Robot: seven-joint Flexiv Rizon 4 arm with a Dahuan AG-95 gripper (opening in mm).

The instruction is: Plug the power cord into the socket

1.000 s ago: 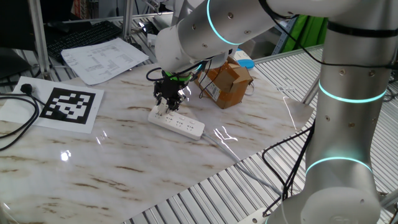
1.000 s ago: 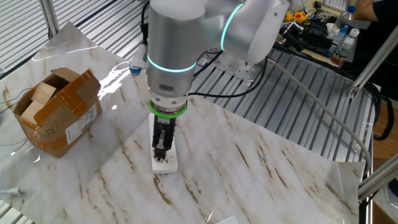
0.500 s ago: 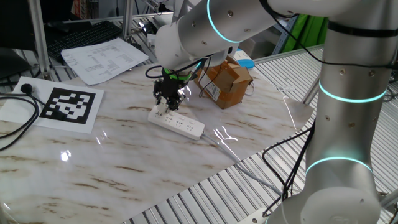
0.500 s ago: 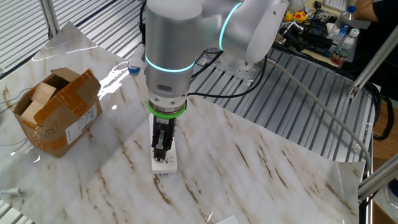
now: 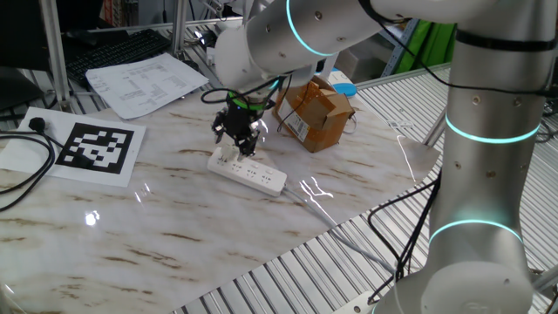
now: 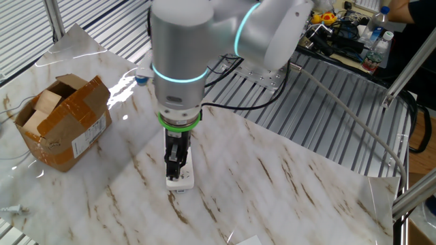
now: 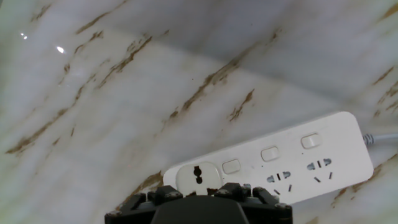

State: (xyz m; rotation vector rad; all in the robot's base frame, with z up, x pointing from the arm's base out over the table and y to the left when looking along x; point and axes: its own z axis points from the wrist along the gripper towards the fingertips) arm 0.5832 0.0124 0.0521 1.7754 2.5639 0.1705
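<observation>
Insertion appears complete: the power cord [image 7: 199, 176], a small roundish white plug piece with dark marks, sits on the end outlet of the socket [image 7: 292, 163], flush against the white strip and next to a row of three switches. The gripper [image 5: 237, 138] points down just above that end of the strip on the marble table [image 5: 174, 227]. Its fingers stand apart; the hand view shows only the dark gripper body, with no finger on the plug. The step in hand is judged to be release. The next move calls for a straight vertical retreat, so that the plug is not dragged out. No brand is legible on the strip. The label on the cardboard box [image 5: 318, 113] is too small to read. The marker sheet [image 5: 94, 146] carries a black-and-white square pattern only.
</observation>
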